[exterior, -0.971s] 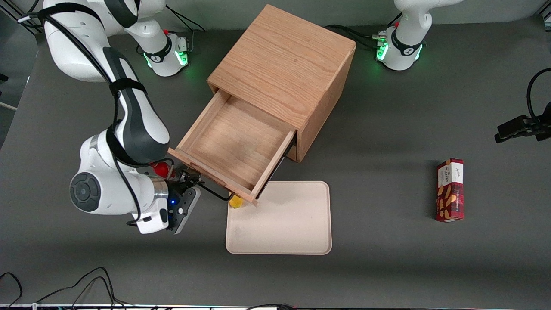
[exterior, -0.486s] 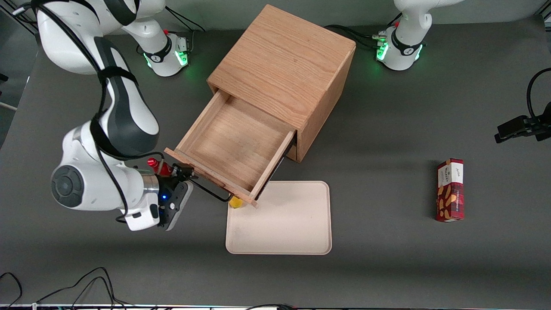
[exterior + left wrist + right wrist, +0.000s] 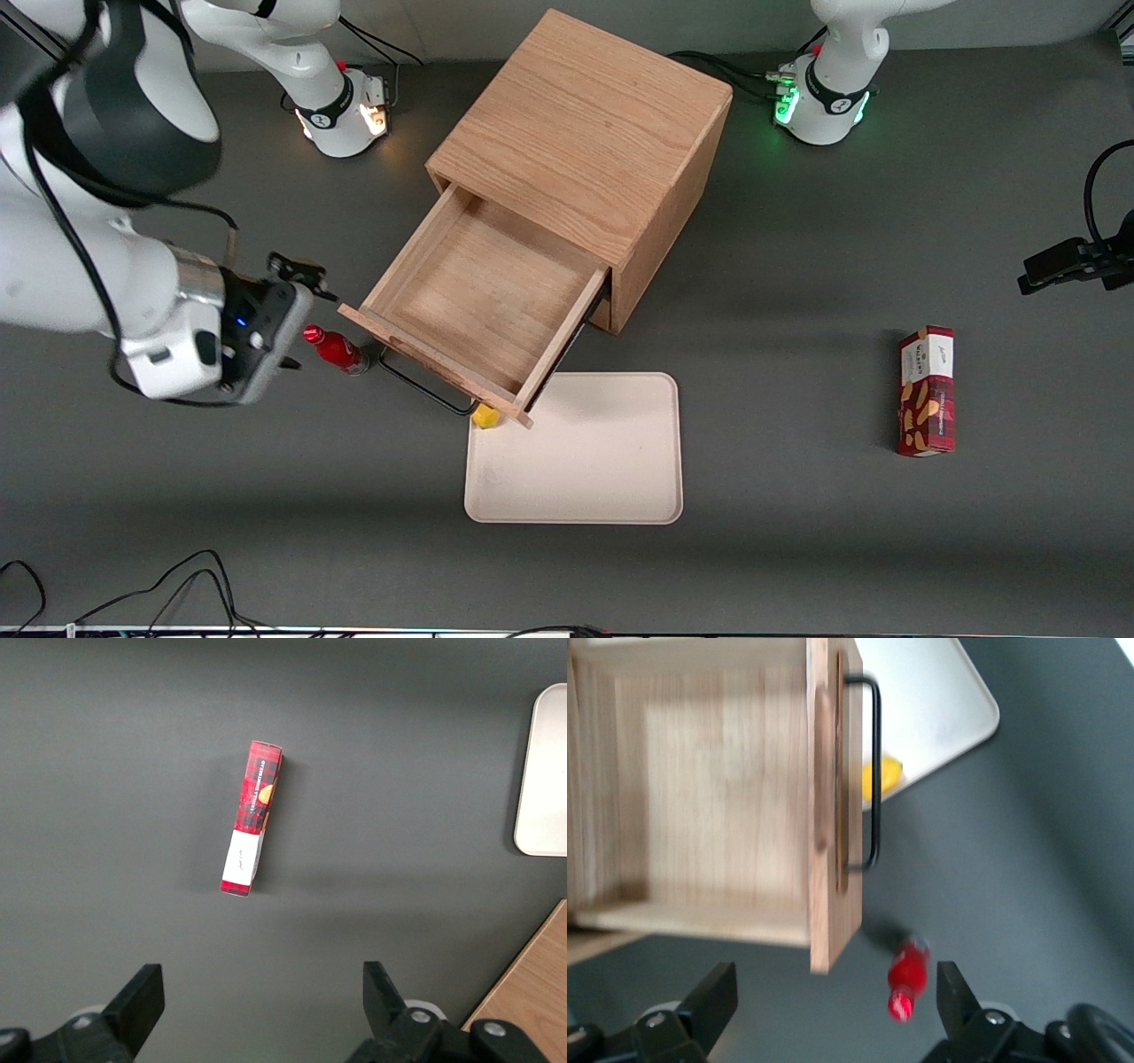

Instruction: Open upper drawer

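Already our gripper (image 3: pixel 297 315) hangs apart from the woodwork, toward the working arm's end of the table, its fingers spread wide with nothing between them, above a small red bottle (image 3: pixel 335 349). Next comes the upper drawer (image 3: pixel 478 306), drawn well out of the cabinet (image 3: pixel 585 151) and empty, its front corner over the tray (image 3: pixel 576 452). We judge it light, rigid oak that should slide easily; the sound place to grip is its thin black wire handle (image 3: pixel 872 771), mid-span, since the metal may be slippery.
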`<move>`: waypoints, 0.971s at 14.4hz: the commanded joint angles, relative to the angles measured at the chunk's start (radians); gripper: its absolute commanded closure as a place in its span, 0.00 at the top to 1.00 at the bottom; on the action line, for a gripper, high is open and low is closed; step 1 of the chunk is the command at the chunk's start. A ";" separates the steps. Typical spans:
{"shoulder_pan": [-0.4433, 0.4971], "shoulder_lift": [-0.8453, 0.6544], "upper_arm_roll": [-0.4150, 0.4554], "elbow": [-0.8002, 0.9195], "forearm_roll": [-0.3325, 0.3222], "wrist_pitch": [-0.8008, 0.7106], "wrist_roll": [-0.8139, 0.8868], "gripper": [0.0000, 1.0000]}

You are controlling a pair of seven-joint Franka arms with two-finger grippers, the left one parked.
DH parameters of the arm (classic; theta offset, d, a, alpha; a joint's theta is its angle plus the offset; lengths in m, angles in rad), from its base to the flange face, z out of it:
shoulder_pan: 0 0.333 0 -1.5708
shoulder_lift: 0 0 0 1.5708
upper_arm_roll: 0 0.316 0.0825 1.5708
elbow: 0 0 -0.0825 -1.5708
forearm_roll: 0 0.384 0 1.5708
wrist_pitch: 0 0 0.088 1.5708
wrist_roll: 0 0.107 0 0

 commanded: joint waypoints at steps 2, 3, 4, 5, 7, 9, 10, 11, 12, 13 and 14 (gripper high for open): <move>-0.081 -0.358 0.008 -0.424 -0.030 0.089 0.007 1.00; -0.104 -0.444 0.008 -0.521 -0.030 0.113 0.007 1.00; -0.129 -0.512 0.012 -0.589 -0.041 0.125 0.006 1.00; -0.134 -0.550 0.017 -0.615 -0.068 0.120 0.007 1.00; -0.146 -0.657 0.015 -0.704 -0.070 0.117 0.051 1.00; -0.232 -0.716 0.017 -0.759 -0.064 0.116 0.167 1.00; -0.256 -0.715 0.017 -0.760 -0.061 0.105 0.296 1.00; -0.269 -0.697 0.005 -0.749 -0.049 0.094 0.434 1.00; -0.282 -0.674 0.002 -0.717 -0.044 0.081 0.546 1.00; -0.289 -0.643 0.002 -0.673 -0.046 0.047 0.597 1.00; -0.304 -0.612 0.002 -0.619 -0.046 0.010 0.596 1.00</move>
